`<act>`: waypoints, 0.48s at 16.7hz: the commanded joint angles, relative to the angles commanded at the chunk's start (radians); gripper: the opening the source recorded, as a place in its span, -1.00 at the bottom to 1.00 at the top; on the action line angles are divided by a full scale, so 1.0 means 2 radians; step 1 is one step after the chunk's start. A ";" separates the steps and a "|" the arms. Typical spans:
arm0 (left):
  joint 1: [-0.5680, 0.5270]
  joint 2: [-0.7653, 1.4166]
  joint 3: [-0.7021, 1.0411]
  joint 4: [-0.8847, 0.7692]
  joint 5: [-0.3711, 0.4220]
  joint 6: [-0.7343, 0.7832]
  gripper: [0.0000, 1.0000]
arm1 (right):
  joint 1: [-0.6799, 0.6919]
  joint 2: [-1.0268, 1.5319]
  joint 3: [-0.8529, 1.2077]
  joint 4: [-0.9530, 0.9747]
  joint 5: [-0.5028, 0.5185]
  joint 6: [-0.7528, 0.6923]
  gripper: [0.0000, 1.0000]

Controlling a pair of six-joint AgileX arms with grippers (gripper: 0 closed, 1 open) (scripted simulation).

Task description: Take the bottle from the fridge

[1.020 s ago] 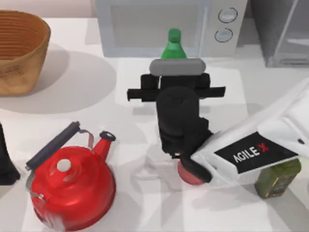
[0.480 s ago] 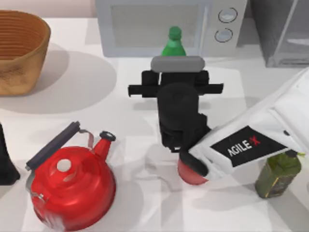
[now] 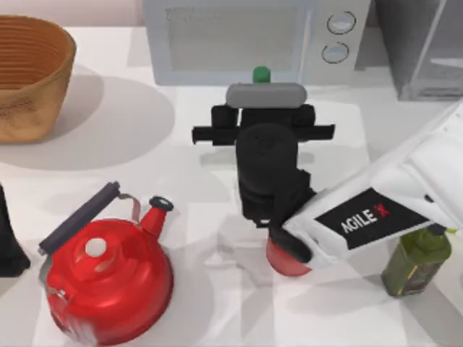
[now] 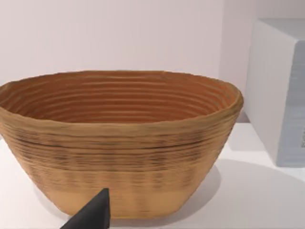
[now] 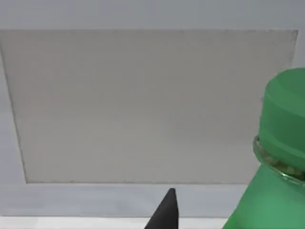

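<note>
A: Where's the bottle (image 3: 261, 73)?

B: On the bench (image 3: 108, 152), just in front of the microwave (image 3: 231, 40) door, not in the fridge (image 3: 423, 47) at the back right. From above its cap pokes out past the right hand (image 3: 264, 101).

A: Hand state?

B: Can't tell whether the fingers are apart or clamped. Right wrist view puts the bottle (image 5: 276, 162) close, off to one side, one dark fingertip (image 5: 164, 212) near it.

A: Room to move?

B: Tight behind: the microwave face is right there. Open bench lies toward the kettle (image 3: 108, 271). The red jar (image 3: 286, 260) sits under the arm, the olive bottle (image 3: 416, 264) beside it.

A: Left hand?

B: Parked at the left edge (image 3: 9, 246), facing the basket (image 4: 119, 143).
</note>
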 joint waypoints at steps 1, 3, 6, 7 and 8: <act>0.000 0.000 0.000 0.000 0.000 0.000 1.00 | 0.000 0.000 0.000 0.000 0.000 0.000 0.66; 0.000 0.000 0.000 0.000 0.000 0.000 1.00 | 0.000 0.000 0.000 0.000 0.000 0.000 0.96; 0.000 0.000 0.000 0.000 0.000 0.000 1.00 | 0.000 0.000 0.000 0.000 0.000 0.000 1.00; 0.000 0.000 0.000 0.000 0.000 0.000 1.00 | 0.000 0.000 0.000 0.000 0.000 0.000 1.00; 0.000 0.000 0.000 0.000 0.000 0.000 1.00 | 0.000 0.000 0.000 0.000 0.000 0.000 1.00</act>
